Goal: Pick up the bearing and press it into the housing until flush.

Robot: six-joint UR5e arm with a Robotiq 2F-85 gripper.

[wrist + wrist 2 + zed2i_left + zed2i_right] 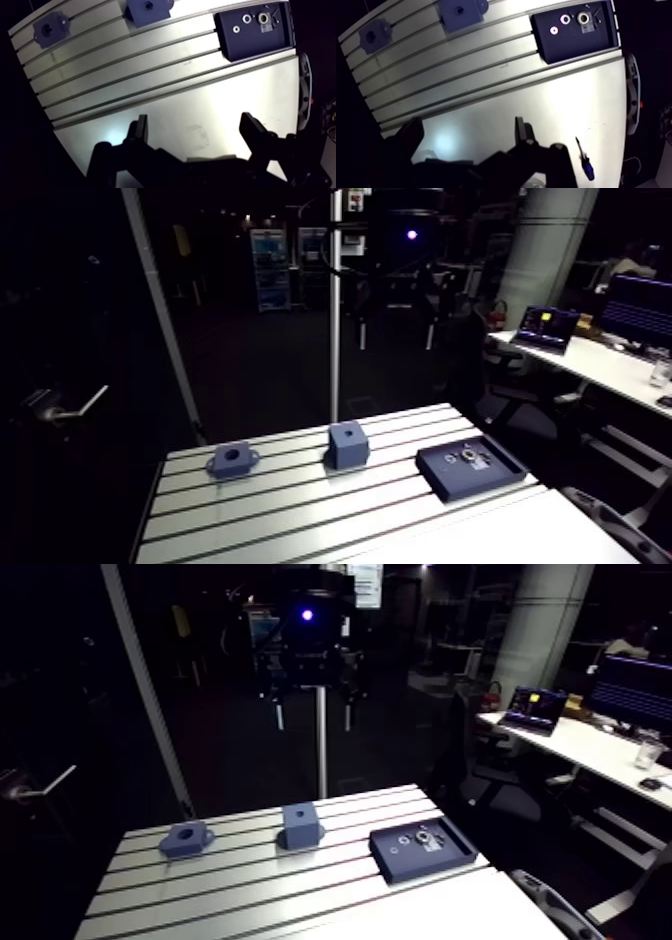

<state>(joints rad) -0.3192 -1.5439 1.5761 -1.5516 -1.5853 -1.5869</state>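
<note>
the two-finger robotiq gripper (195, 119) is released: in the wrist view both dark fingers (140, 131) stand wide apart with only bare table surface between them. nothing is grasped. in the arm view the gripper hangs well above the slotted aluminium table (150, 75), touching none of the parts.

three blue items lie in a row along the slotted part of the table, ahead of the gripper.

- the dark blue rectangular tray (250, 45) lies at one end of the row. it holds the metallic ring-shaped bearing (263, 18), which lies flat on the tray floor near a corner. two smaller pale rings (246, 18) lie just beside the bearing in the same tray. a small grey rectangular piece (266, 28) lies next to the bearing; whether the two touch cannot be determined.
- the blue cube-shaped block with a small hole in its top face (348, 444) stands upright in the middle of the row.
- the blue flanged housing with a round open bore (232, 458) lies at the other end, well apart from the tray. its bore is empty.

a blue-handled screwdriver (587, 167) lies on the smooth part of the table, beside one finger.
</note>
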